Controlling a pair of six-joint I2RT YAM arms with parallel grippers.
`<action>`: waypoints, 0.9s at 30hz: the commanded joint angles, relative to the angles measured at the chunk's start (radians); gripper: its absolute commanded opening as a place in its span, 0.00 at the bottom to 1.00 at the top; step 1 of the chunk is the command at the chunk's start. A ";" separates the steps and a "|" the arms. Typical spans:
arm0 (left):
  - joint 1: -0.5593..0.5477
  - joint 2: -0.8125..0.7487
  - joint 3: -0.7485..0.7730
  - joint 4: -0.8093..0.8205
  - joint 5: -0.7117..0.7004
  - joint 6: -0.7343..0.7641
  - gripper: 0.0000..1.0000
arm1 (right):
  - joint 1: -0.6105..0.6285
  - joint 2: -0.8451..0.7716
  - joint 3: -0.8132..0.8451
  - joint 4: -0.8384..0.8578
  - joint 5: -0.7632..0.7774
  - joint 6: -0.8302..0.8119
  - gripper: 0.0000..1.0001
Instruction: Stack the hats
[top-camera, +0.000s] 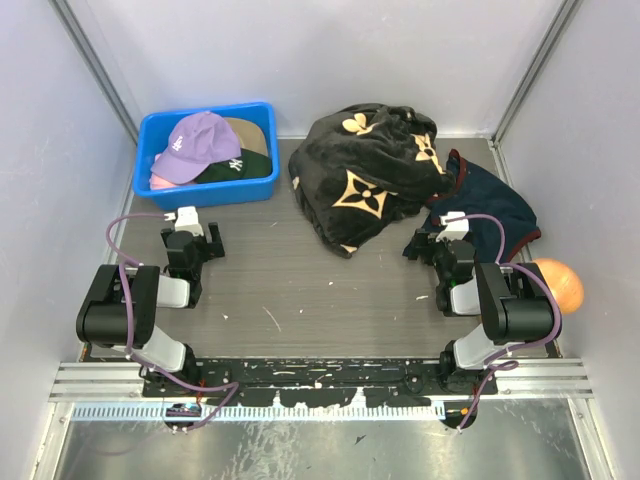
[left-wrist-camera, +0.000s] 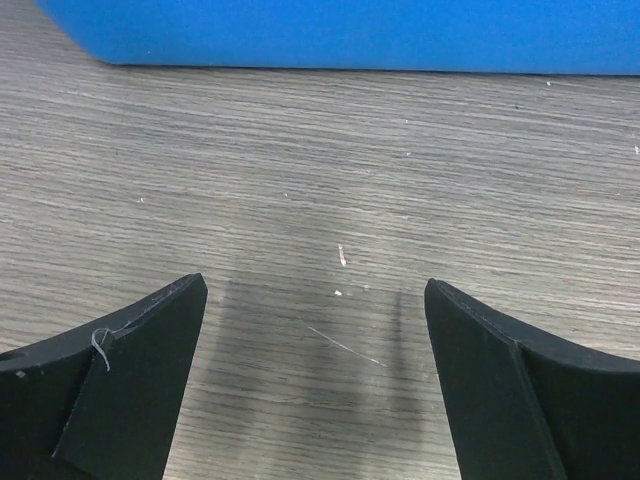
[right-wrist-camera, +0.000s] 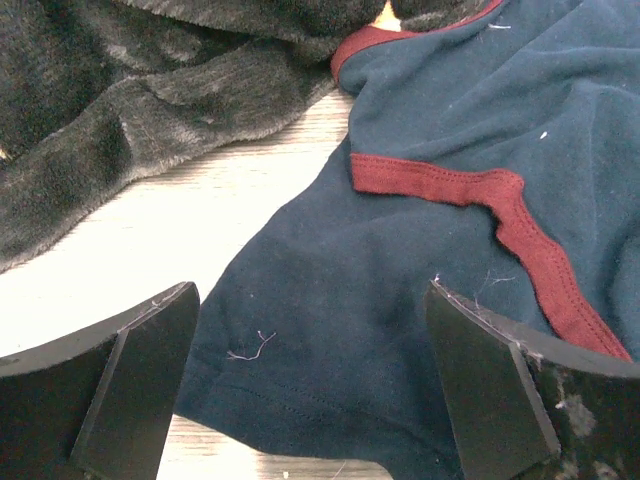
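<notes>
Four soft baseball caps counted, all heaped inside a blue rectangular plastic bin (top-camera: 205, 193) at the back left of the grey wood-grain bench (top-camera: 300, 290). Found the lavender purple cap (top-camera: 200, 140) on top of the heap, crown up, white embroidered logo showing. Found the tan cap (top-camera: 248, 130) tucked behind it toward the bin's far right corner, and the dark green cap (top-camera: 238, 167) under and in front of it, a small white logo on its front. Spotted the pink cap (top-camera: 163, 181) lowest, with only an edge peeping out at the near left. Saw the left claw (top-camera: 190, 235) just in front of the bin, low over bare bench, fingers spread wide apart and gripping nothing. From its wrist, made out only scuffed bench and the bin's blue wall (left-wrist-camera: 350, 30) beyond that claw (left-wrist-camera: 315, 290). Saw the right claw (top-camera: 440, 243) on the far side of the bench, well apart from the caps, likewise spread wide and empty. Through its wrist view, placed that claw (right-wrist-camera: 312, 290) over the edge of a navy blue cloth garment with dark red trim (right-wrist-camera: 450, 200); could not tell whether touching it. Noted a large black plush cloth with tan flower marks (top-camera: 365, 175) bunched at back centre, overlapping the garment's upper edge. Noted also an orange round-topped object (top-camera: 558, 285) at the bench's right edge, beside the right arm.
</notes>
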 joint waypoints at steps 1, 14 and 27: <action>0.002 -0.009 0.018 0.062 -0.018 0.004 0.98 | 0.000 -0.009 0.010 0.092 0.005 -0.012 1.00; 0.002 -0.010 0.026 0.075 -0.022 0.004 0.98 | 0.001 -0.008 0.015 0.117 0.005 -0.016 1.00; 0.003 -0.304 0.319 -0.594 -0.037 -0.026 0.98 | 0.021 -0.378 0.161 -0.370 0.045 0.058 0.99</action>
